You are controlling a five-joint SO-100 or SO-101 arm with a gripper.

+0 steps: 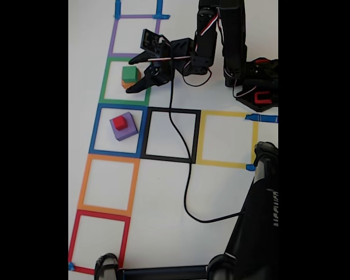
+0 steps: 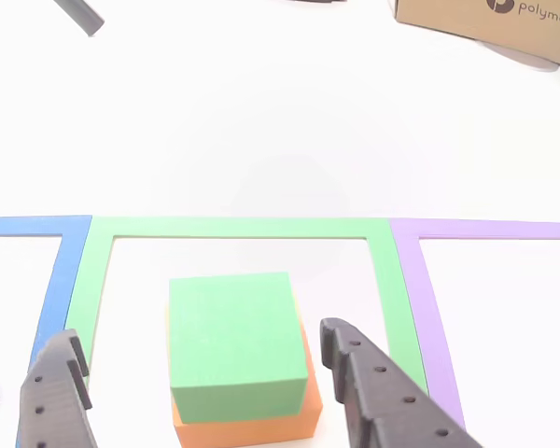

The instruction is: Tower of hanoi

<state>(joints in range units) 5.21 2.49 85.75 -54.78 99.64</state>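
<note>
While my jaws (image 2: 215, 392) stand spread around the green cube (image 2: 235, 331) stacked on the orange cube (image 2: 252, 425) in the green square (image 1: 118, 81), one risk remains — closing low could drag both.

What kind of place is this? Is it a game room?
Probably a hobby robot workbench, not a game room: a white table marked with coloured tape squares, a small robot arm reaching toward stacked cubes, and a cardboard box nearby.
</note>
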